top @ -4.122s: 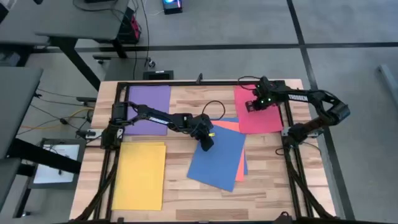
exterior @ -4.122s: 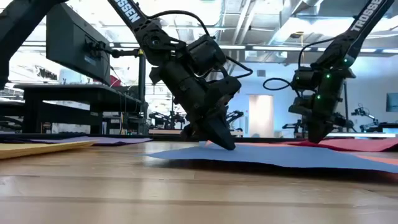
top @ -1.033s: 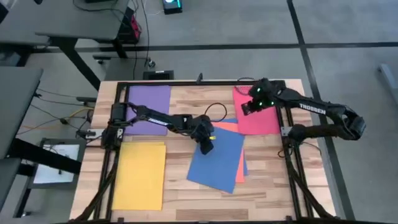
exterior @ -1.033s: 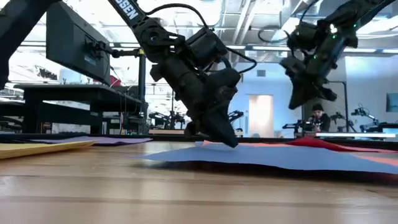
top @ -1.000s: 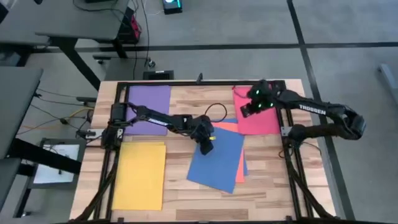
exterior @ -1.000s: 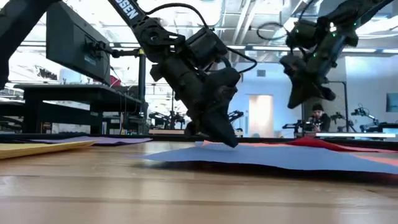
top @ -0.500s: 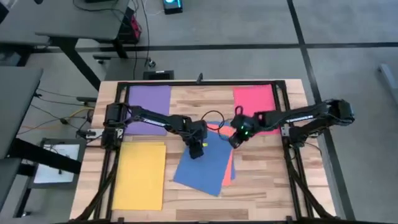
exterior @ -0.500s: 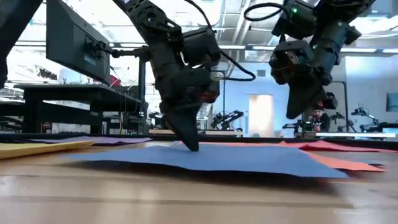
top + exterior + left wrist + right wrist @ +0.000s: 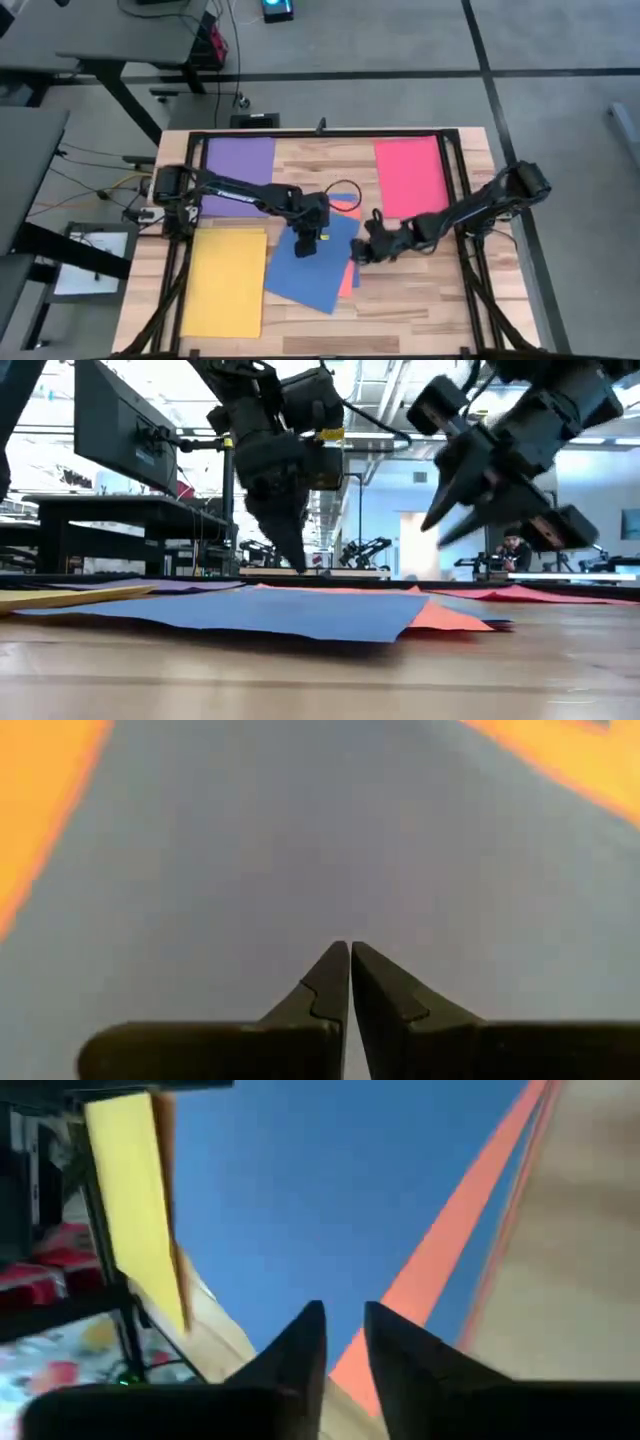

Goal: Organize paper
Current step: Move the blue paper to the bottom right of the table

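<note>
Wooden table (image 9: 420,290): sorting step underway, I'd say; purple sheet and pink-red sheet already parked well away from the blue sheet (image 9: 310,262), yellow sheet right beside it. Blue sheet lies mid-table, covering a salmon-orange sheet (image 9: 347,278) that peeks out along its edge. Left gripper (image 9: 304,246) pressed together, tip raised above blue. Right gripper (image 9: 361,255) slightly spread, above the salmon edge. Next: pin or pull salmon free. Bare wood beyond that edge.

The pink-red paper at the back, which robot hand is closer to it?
Right. The right hand hovers by the blue sheet's edge, in front of the pink-red paper. The left hand hovers above the blue sheet, farther away.
</note>
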